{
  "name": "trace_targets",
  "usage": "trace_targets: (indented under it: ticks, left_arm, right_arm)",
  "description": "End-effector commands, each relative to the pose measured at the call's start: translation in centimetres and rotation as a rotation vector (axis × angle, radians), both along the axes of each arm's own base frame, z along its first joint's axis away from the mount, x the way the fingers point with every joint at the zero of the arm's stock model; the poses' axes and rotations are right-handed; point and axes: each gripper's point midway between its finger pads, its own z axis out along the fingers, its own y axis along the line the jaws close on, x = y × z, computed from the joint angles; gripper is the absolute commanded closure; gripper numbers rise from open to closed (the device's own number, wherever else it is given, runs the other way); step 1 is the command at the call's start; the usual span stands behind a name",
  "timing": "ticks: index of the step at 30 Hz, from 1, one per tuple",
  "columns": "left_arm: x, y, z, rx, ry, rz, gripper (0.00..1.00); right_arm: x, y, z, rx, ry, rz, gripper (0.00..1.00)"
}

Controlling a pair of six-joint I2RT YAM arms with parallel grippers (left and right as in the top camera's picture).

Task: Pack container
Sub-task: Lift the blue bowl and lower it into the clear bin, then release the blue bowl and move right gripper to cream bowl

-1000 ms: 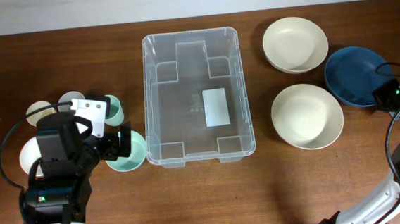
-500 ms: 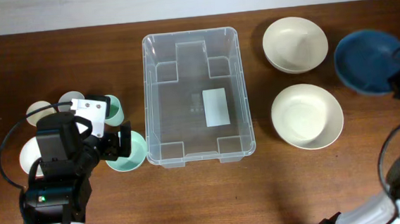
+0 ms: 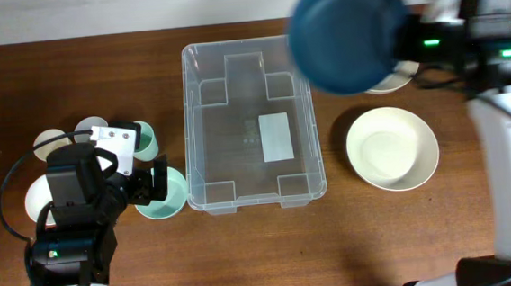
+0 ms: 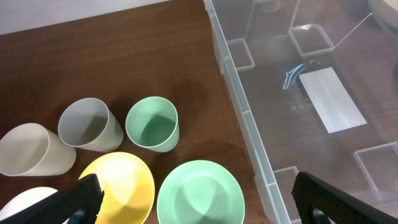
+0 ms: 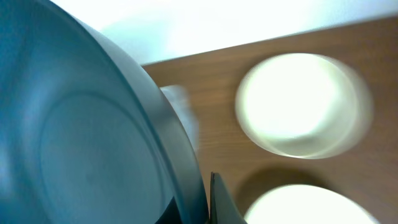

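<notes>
Right end effector (image 3: 409, 49): clenched on rim of blue bowl (image 3: 349, 30), aloft. Container (image 3: 238, 153): below and to its left, on worktop (image 3: 380, 242). Left end effector (image 4: 199, 208): released, above green bowl (image 4: 199, 186); container just to its right.

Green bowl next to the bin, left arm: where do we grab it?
Grip the green bowl by its rim, the left gripper coming straight down, one of the fingers inside and one outside. It sits upright, mouth up, with a thin flared wall. The yellow bowl and the container wall crowd opposite sides, so probably pinch a rim section away from both.
</notes>
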Motion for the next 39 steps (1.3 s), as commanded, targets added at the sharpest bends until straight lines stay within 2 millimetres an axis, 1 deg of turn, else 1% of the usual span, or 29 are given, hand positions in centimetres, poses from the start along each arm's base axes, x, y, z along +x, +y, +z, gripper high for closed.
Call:
trace_targets:
  ticks: [1,3,4,5,6,7,8,10,11,12,13,15,18,20,21,22,23,27,29,30,32,33,35,36,38,39]
  left_arm:
    - [0.2,-0.2,1.0,-0.015,-0.024,-0.004,0.00]
    - [0.2,-0.2,1.0,-0.015,-0.024,-0.004,0.00]
    - [0.2,-0.2,1.1,-0.015,-0.025,-0.004,0.00]
    - [0.2,-0.2,1.0,-0.015,-0.024,-0.004,0.00]
    - [0.2,-0.2,1.0,-0.015,-0.024,-0.004,0.00]
    - [0.2,-0.2,1.0,-0.015,-0.024,-0.004,0.00]
    - [0.2,-0.2,1.0,-0.015,-0.024,-0.005,0.00]
    - [0.2,-0.2,1.0,-0.015,-0.024,-0.005,0.00]
    - [0.2,-0.2,1.0,-0.015,-0.024,-0.005,0.00]
    - [0.2,-0.2,1.0,-0.015,-0.024,-0.004,0.00]
    - [0.2,-0.2,1.0,-0.015,-0.023,-0.004,0.00]
    - [0.2,-0.2,1.0,-0.015,-0.020,-0.004,0.00]
    - [0.2,-0.2,1.0,-0.015,-0.020,-0.005,0.00]
    - [0.2,-0.2,1.0,-0.015,-0.020,-0.004,0.00]
    - [0.2,-0.2,1.0,-0.015,-0.020,-0.004,0.00]
    - [0.2,-0.2,1.0,-0.015,-0.020,-0.004,0.00]
    - [0.2,-0.2,1.0,-0.015,-0.020,-0.004,0.00]
    - [0.2,-0.2,1.0,-0.015,-0.020,-0.004,0.00]
    - [0.2,-0.2,1.0,-0.015,-0.020,-0.005,0.00]
    - [0.2,-0.2,1.0,-0.015,-0.020,-0.004,0.00]
    - [0.2,-0.2,1.0,-0.015,-0.020,-0.004,0.00]
    - [0.2,-0.2,1.0,-0.015,-0.020,-0.004,0.00]
    - [0.2,-0.2,1.0,-0.015,-0.020,-0.004,0.00]
    - [0.2,-0.2,1.0,-0.015,-0.020,-0.004,0.00]
    - [0.2,-0.2,1.0,-0.015,-0.020,-0.004,0.00]
    - [0.2,-0.2,1.0,-0.015,-0.020,-0.004,0.00]
  right_arm:
    - [0.3,6.5,-0.5,-0.085,-0.019,0.098,0.96]
    - [0.5,9.7,-2.2,-0.073,0.015,0.136,0.96]
    - [0.8,11.5,-3.7,-0.055,0.050,0.144,0.96]
    - [1.1,12.4,-4.9,-0.045,0.076,0.145,0.96]
    - [1.5,13.0,-6.2,-0.038,0.104,0.131,0.96]
    - [2.2,13.3,-8.2,-0.023,0.152,0.090,0.96]
    - [2.8,13.6,-9.8,-0.015,0.180,0.073,0.96]
    - [3.9,13.8,-11.7,-0.019,0.198,0.067,0.96]
    - [4.7,13.9,-13.1,-0.022,0.208,0.062,0.96]
    - [5.3,14.0,-14.1,-0.024,0.215,0.061,0.96]
    - [5.9,14.2,-15.6,-0.026,0.228,0.061,0.96]
    - [6.2,14.7,-17.0,-0.021,0.250,0.073,0.96]
    - [6.3,14.8,-18.0,-0.027,0.266,0.074,0.96]
    - [6.3,14.8,-18.0,-0.027,0.267,0.072,0.96]
    - [6.3,14.8,-18.0,-0.027,0.267,0.073,0.91]
    - [6.3,14.8,-18.0,-0.028,0.266,0.073,0.67]
    - [6.3,14.8,-18.0,-0.028,0.266,0.074,0.65]
    - [6.3,14.8,-18.0,-0.028,0.266,0.073,0.65]
    - [6.3,14.8,-18.0,-0.028,0.266,0.074,0.61]
    - [6.3,14.7,-18.0,-0.030,0.266,0.075,0.61]
    - [6.4,14.7,-17.5,-0.032,0.253,0.081,0.61]
    - [6.6,14.8,-16.8,-0.039,0.233,0.096,0.60]
    - [6.9,14.6,-14.4,-0.057,0.182,0.109,0.56]
    - [7.1,14.0,-12.1,-0.068,0.144,0.103,0.54]
    - [7.4,12.0,-7.2,-0.056,0.073,0.061,0.51]
    - [7.6,10.8,-5.4,-0.046,0.047,0.038,0.46]
